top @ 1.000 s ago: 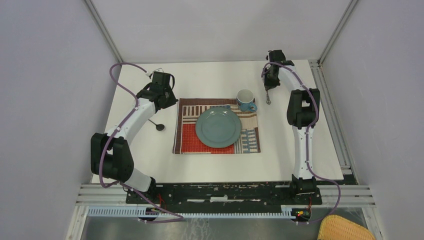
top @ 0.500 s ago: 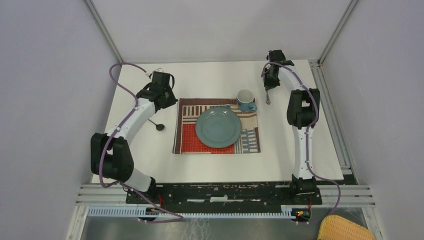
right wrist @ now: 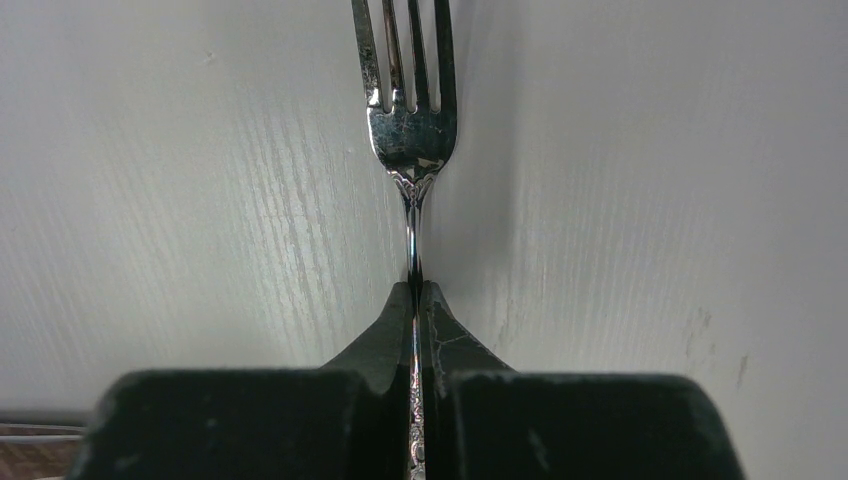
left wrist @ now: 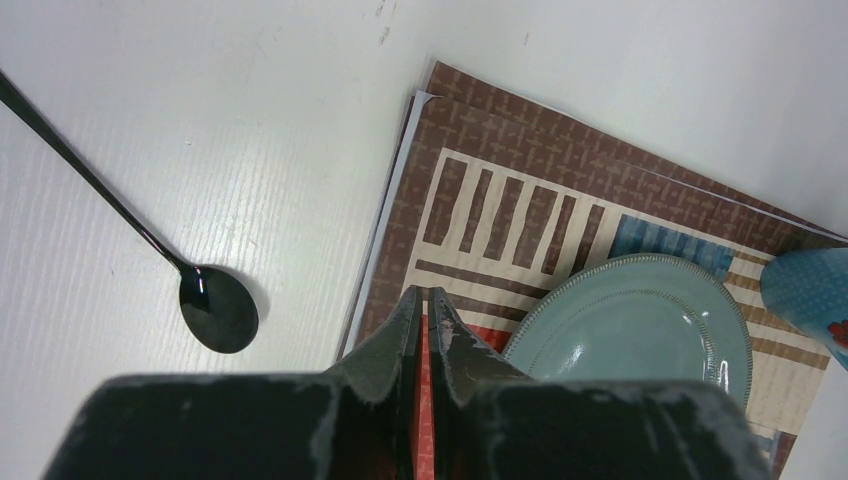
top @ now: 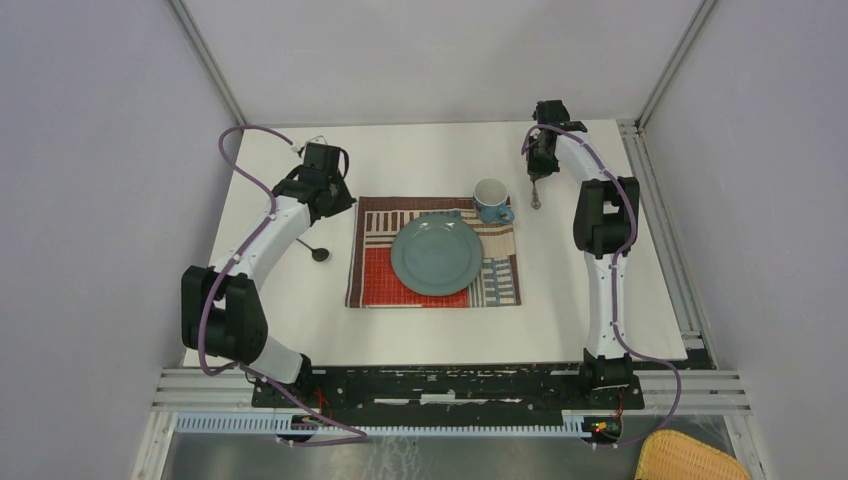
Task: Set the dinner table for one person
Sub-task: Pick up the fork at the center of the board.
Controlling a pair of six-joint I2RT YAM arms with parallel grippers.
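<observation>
On the dinner table (top: 420, 160), plate (top: 436, 255), cup (top: 490, 197)

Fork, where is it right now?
In the top view the fork is at the right side of the dinner table, just right of the blue cup, its handle pinched in the right gripper.

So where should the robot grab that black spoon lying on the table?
By the thin straight handle of the black spoon, coming straight down from above with the jaws across it. It lies flat on the dinner table, so nothing can slip under it, and the round bowl looks too wide and curved for a steady pinch.
</observation>
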